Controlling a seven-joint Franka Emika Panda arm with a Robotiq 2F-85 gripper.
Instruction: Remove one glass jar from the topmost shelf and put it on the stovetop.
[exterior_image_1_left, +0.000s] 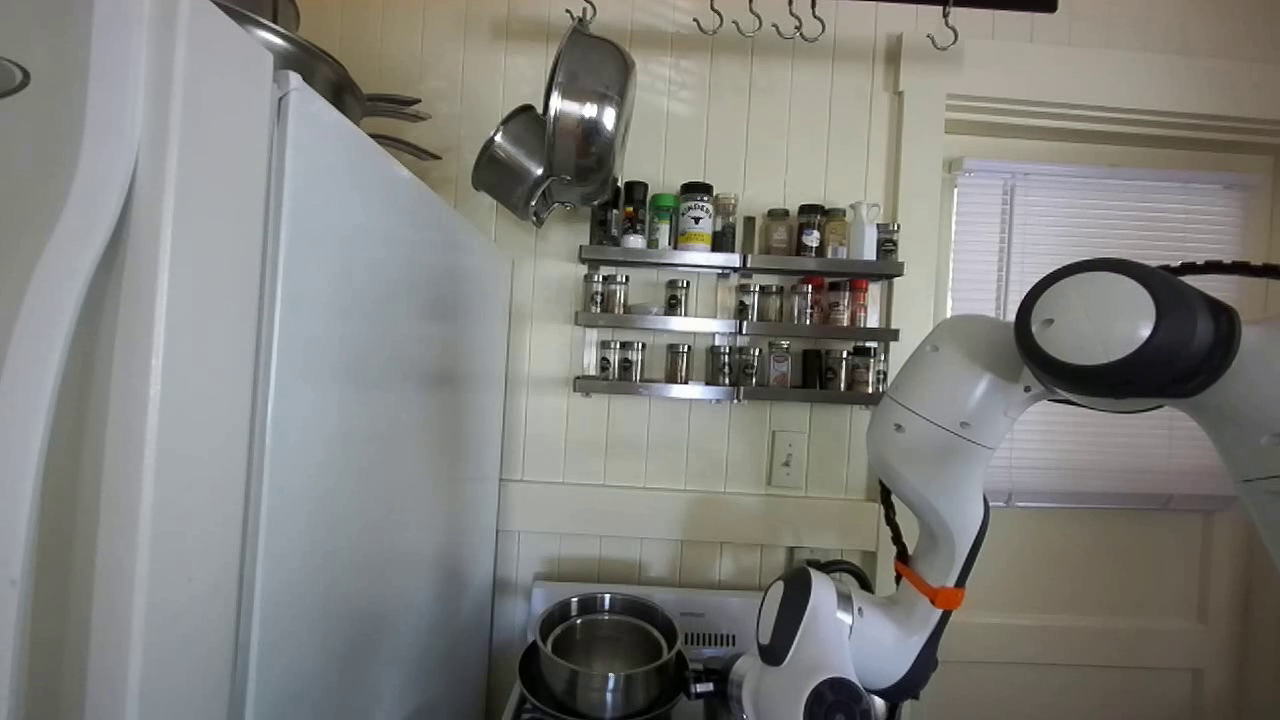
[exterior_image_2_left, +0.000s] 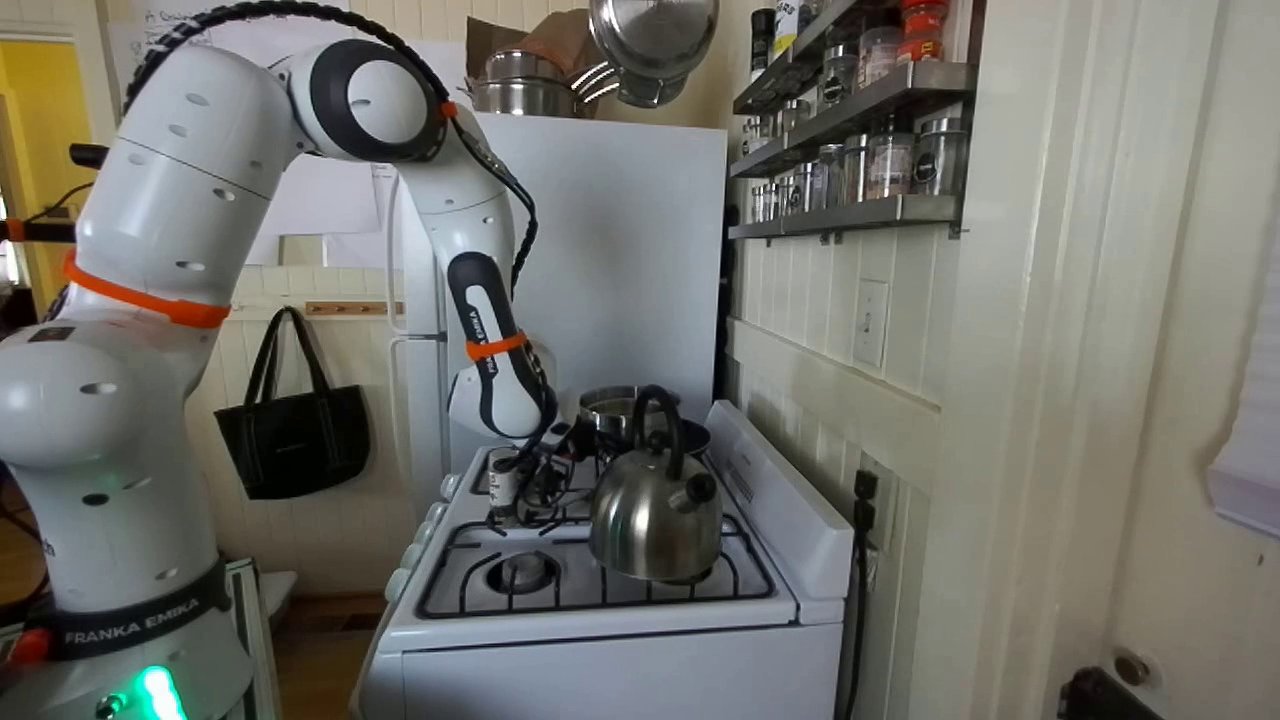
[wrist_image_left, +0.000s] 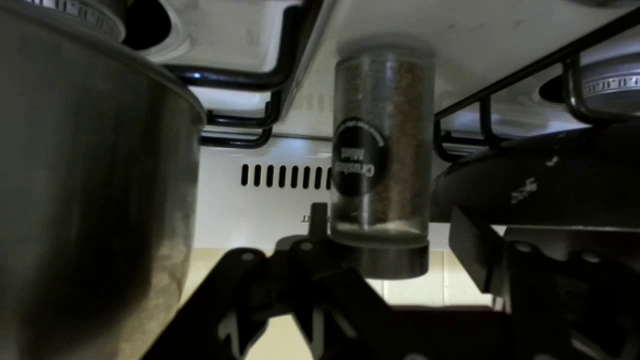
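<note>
while a tall white refrigerator (exterior_image_1_left: 380, 400) fills the left of an exterior view, my jointed white arm (exterior_image_2_left: 185, 210) arches high and bends down to the white stovetop (exterior_image_2_left: 600, 622). above the stovetop hangs a silvery spice rack (exterior_image_1_left: 655, 323), its topmost shelf (exterior_image_1_left: 820, 267) lined with bottles (exterior_image_1_left: 697, 220). nested steel pots (exterior_image_1_left: 608, 690) rest over a dark pan (exterior_image_1_left: 537, 690), and a steel kettle (exterior_image_2_left: 655, 520) with a black handle stands on the burner grates (wrist_image_left: 225, 78). in the upside-down wrist view, my gripper (wrist_image_left: 392, 230) has its fingers (wrist_image_left: 470, 245) parted, one either side of the glass jar (wrist_image_left: 407, 150), near its top; a gap shows beside one finger, and whether the other touches, i cannot tell. labelled crushed mint, the jar stands upright on the stovetop, between two grates.
</note>
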